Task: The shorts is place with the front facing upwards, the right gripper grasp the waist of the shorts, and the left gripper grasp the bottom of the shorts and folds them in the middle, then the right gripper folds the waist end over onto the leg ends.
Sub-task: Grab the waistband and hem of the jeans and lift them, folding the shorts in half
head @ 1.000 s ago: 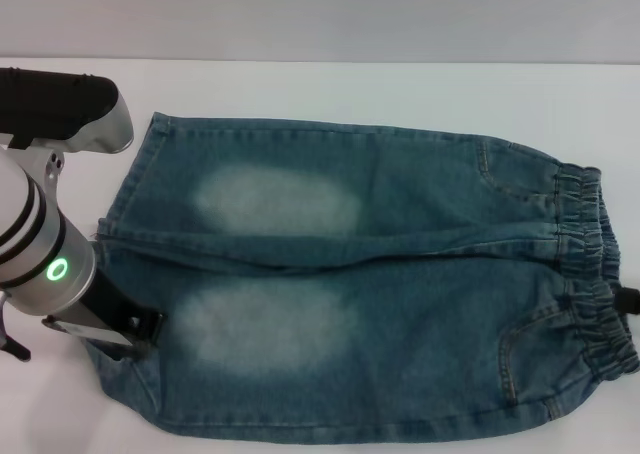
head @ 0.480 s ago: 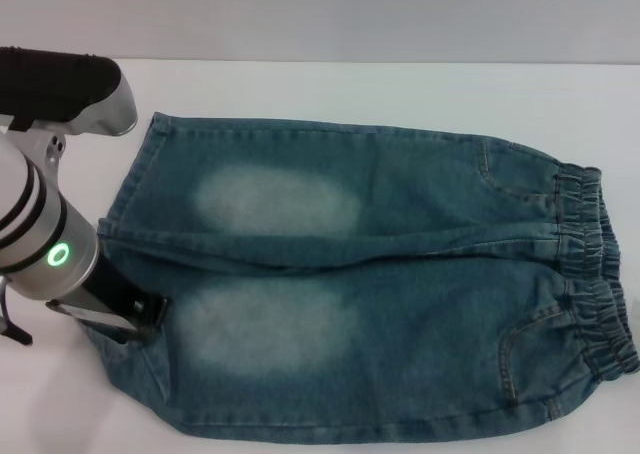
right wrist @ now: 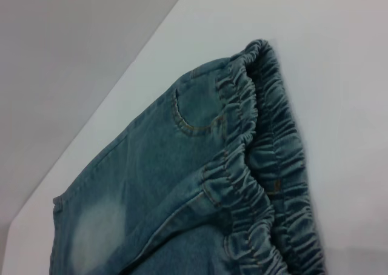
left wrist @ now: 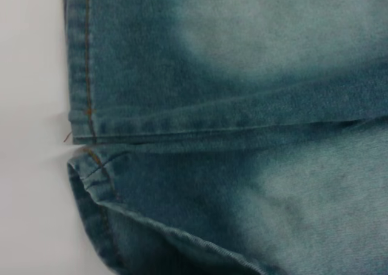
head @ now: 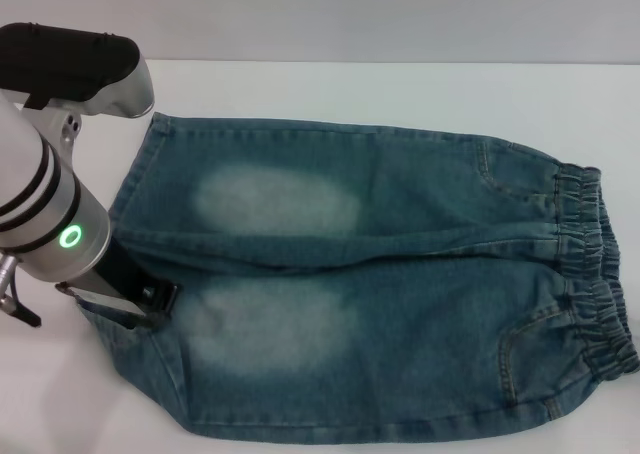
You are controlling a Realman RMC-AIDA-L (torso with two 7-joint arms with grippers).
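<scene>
The blue denim shorts (head: pixel 380 274) lie front up across the white table, waist end (head: pixel 590 274) at the right, leg ends at the left. My left gripper (head: pixel 140 309), below the green ring light, is shut on the near leg's hem, which is raised and bunched there. The far leg's hem (head: pixel 135 179) lies flat. In the left wrist view both hems meet, the flat one (left wrist: pixel 82 75) beside the curled one (left wrist: pixel 91 184); no fingers show there. The gathered waistband (right wrist: pixel 260 166) and a pocket (right wrist: pixel 194 114) fill the right wrist view. My right gripper is out of view.
The white table (head: pixel 350 89) runs back to a grey wall (head: pixel 320 14). The left arm's black and silver forearm (head: pixel 70 69) hangs over the table's left side, beside the far leg's hem.
The left gripper has moved up and to the right, pulling the near leg's hem with it. The shorts' near left corner has shifted right. A small dark piece at the right edge has left the view.
</scene>
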